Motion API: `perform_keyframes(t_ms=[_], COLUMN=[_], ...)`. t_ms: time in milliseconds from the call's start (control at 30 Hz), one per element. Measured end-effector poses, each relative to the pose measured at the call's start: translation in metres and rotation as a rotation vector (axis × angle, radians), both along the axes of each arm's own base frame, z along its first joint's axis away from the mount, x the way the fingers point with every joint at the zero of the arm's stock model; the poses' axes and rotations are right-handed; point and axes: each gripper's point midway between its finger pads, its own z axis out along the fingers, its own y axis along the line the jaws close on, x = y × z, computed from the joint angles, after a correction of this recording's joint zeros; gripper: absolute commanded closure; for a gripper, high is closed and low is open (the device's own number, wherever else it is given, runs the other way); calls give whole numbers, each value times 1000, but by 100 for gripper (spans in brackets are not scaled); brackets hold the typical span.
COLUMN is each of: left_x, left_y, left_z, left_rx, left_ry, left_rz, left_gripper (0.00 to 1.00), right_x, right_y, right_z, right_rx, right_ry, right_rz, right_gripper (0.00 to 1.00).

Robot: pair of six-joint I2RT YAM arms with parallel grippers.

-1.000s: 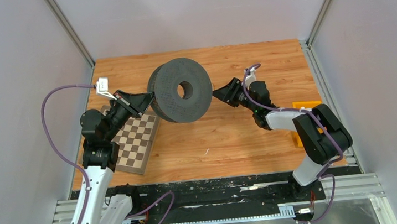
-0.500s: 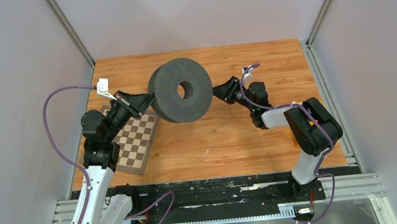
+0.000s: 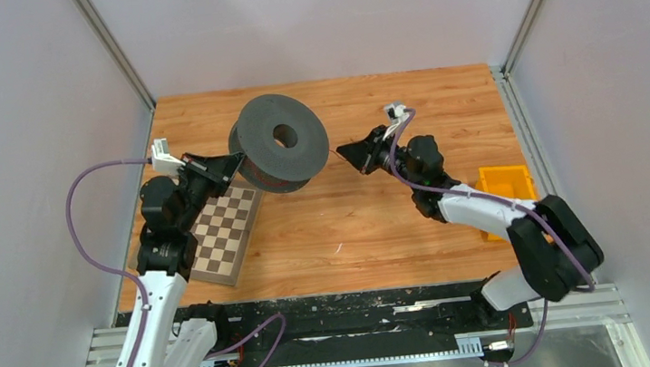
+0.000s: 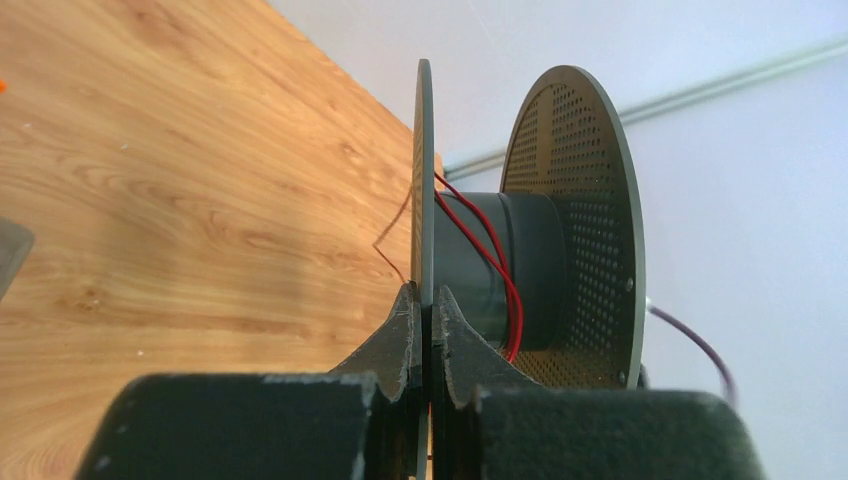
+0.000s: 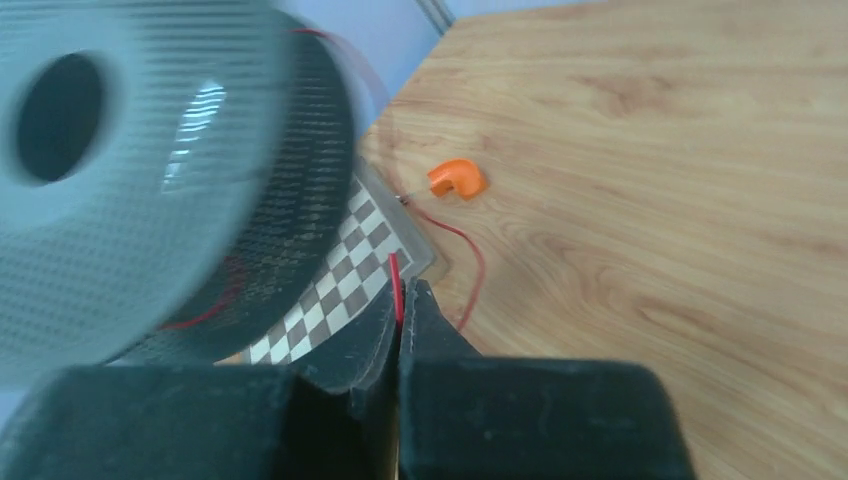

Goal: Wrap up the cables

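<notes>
A black spool [image 3: 279, 143] with perforated flanges hangs above the table's back left, tilted. My left gripper [image 3: 233, 163] is shut on the thin edge of one flange [image 4: 424, 180], which shows between its tips in the left wrist view [image 4: 425, 295]. A thin red cable [image 4: 495, 265] runs in a few turns round the spool's hub. My right gripper [image 3: 343, 152], to the right of the spool, is shut on the same red cable [image 5: 396, 268], which sticks up between its tips [image 5: 405, 292]. More cable [image 5: 472, 262] lies loose on the wood. The spool [image 5: 150, 200] is blurred in the right wrist view.
A checkerboard [image 3: 226, 230] lies under the left arm at the table's left. An orange bin [image 3: 506, 184] stands at the right edge beside the right arm. A small orange elbow piece [image 5: 455, 178] lies on the wood near the board's corner. Walls close in left, right and behind.
My right gripper has shut on the red cable and moved slightly left, its elbow swinging out to the right. The spool, held by the left gripper, has moved left and back.
</notes>
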Motion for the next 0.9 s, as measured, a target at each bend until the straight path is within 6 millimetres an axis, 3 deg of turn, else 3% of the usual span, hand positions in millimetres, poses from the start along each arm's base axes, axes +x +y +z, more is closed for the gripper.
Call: perform_keyframes(t_ms=[100, 200, 400, 633, 900], left_x=[6, 12, 19, 21, 19], left_y=[7, 12, 18, 23, 20], left_z=[-10, -20, -36, -41, -58], left_rx=[-16, -22, -28, -38, 76], left_ry=[53, 97, 160, 190, 205], left_rz=[55, 87, 137, 169, 174], left_gripper=[100, 100, 100, 100, 100], right_x=[-29, -48, -75, -104, -117], right_y=[19, 34, 57, 82, 131], right_z=[35, 52, 39, 38, 61], right_rx=[-109, -202, -406, -531, -598], right_ry=[-179, -320, -491, -675, -807], right_rz=[29, 47, 104, 185, 258], right_gripper=[100, 100, 100, 100, 100])
